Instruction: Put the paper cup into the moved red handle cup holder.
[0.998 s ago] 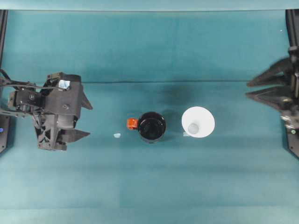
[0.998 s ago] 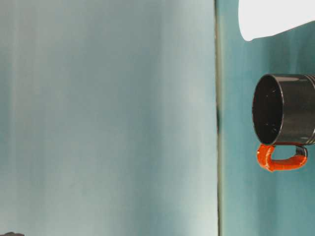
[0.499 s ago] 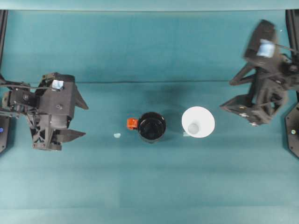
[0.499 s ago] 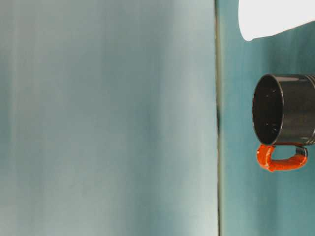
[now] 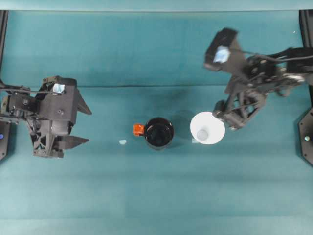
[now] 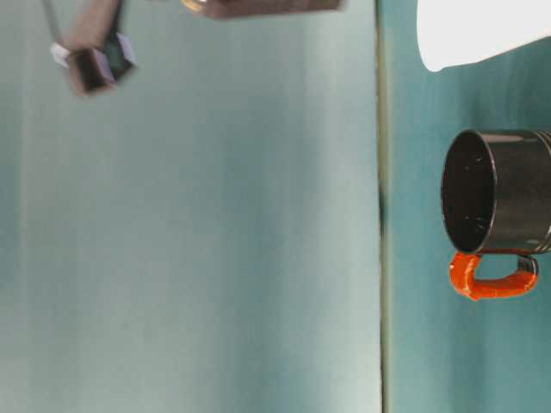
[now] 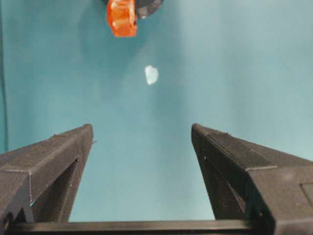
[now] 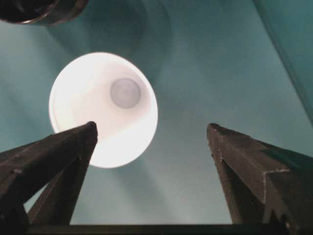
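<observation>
In the overhead view the left gripper [image 5: 82, 125] sits at the far left of the teal table [image 5: 156, 186], its 2 fingers spread wide and holding nothing; its wrist camera shows bare cloth between the fingers [image 7: 54, 166]. A small pale scrap [image 5: 122, 142] lies on the cloth between that gripper and the middle of the table. Next comes the red handle cup holder [image 5: 159, 133], a glossy black cup standing upright at the table's middle with its red-orange handle [image 5: 138, 129] turned toward the left arm; nothing is in it. Just beside it, on the side away from the handle and not touching it, stands the paper cup [image 5: 207, 128], upright, mouth up, white with a greyish bottom. The right gripper [image 5: 222, 116] has reached in from the far right and hangs at the cup's outer edge, jaws wide apart and gripping nothing; from its wrist camera the cup [image 8: 103, 108] lies ahead near 1 finger [image 8: 54, 161], not between the 2
</observation>
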